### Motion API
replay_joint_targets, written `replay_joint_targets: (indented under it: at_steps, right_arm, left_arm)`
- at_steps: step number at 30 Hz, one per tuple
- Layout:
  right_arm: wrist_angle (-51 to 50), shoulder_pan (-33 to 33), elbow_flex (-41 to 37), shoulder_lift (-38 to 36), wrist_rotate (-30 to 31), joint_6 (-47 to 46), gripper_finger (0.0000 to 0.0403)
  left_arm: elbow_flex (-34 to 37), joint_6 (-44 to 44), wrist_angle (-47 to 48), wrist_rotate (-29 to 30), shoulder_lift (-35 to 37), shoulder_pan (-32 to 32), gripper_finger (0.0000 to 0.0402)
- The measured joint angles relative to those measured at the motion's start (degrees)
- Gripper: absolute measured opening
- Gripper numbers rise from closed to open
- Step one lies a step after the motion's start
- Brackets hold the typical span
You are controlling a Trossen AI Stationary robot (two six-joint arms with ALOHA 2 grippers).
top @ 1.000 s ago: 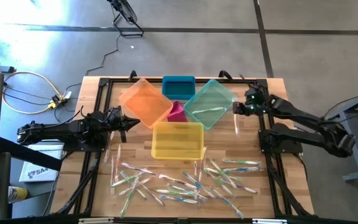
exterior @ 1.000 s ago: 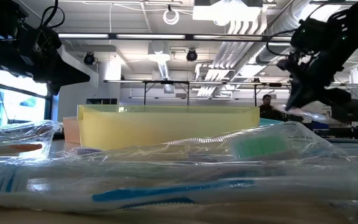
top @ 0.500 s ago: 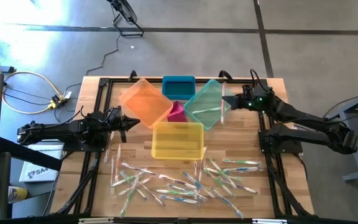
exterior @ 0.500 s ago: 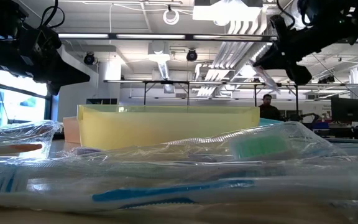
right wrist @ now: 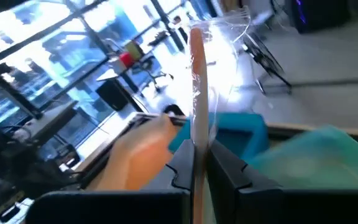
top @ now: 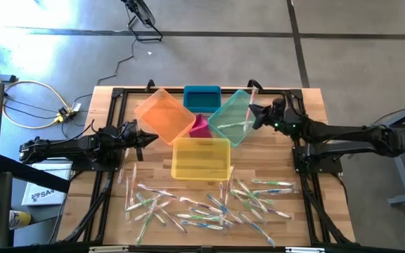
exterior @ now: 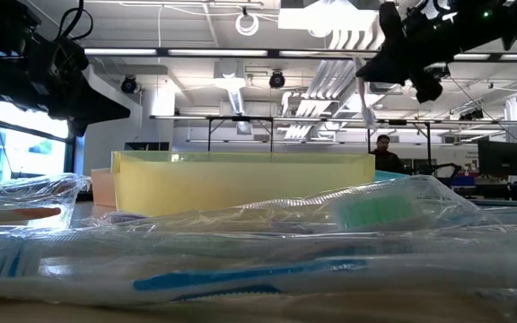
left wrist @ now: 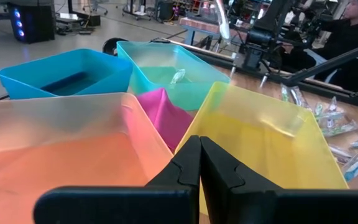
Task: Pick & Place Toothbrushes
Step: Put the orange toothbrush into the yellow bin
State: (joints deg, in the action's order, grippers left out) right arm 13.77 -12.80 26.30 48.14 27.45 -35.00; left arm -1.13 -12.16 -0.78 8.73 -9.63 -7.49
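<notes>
Wrapped toothbrush, orange-handled, standing upright in my right tool, whose fingers are pinching it near its middle. A second ago I was carrying it off the teal bin's 3 o'clock edge; now I am swinging it in toward 9 o'clock, so that it is hanging above that bin's 3 o'clock rim, clear of the walls. One toothbrush is already lying inside the teal bin. I judge the carry nearly finished and the release the next step, provided teal is the right bin for an orange handle, which I cannot tell. The loose heap of toothbrushes is lying toward 6 o'clock on the desk, unchanged over the second, so most of the sorting is remaining. The yellow bin, orange bin, blue bin and pink bin are clustering around the teal one. My left tool, fingers pressed together and empty, is waiting at 9 o'clock beside the orange bin, as before.
</notes>
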Motion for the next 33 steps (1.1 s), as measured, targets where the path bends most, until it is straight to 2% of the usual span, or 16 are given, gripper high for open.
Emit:
replay_joint_targets:
  at_steps: [7,13,18,26,30,33]
  right_arm:
    - [7.29,3.37,0.00,5.64,4.63,10.61,0.0015]
    - [9.47,3.44,0.46,9.81,4.60,15.73,0.0015]
    - [8.35,3.44,4.70,12.84,3.16,22.74,0.0015]
    - [-13.33,2.21,18.56,18.32,1.97,29.94,0.0015]
    - [-23.62,0.33,23.42,21.67,-2.22,33.64,0.0015]
    - [-25.72,-1.51,24.73,24.19,-7.08,36.76,0.0015]
  left_arm:
    - [0.00,0.37,0.00,0.00,0.02,0.00,0.0000]
    - [0.00,0.37,0.00,0.00,0.01,0.00,0.0000]
    - [0.00,0.34,0.00,0.00,0.01,0.00,0.0000]
    - [0.00,0.34,0.00,0.00,0.00,0.00,0.0000]
    - [0.00,0.34,-0.01,-0.02,0.02,0.00,0.0000]
    - [0.00,0.34,0.00,-0.02,0.02,0.00,0.0000]
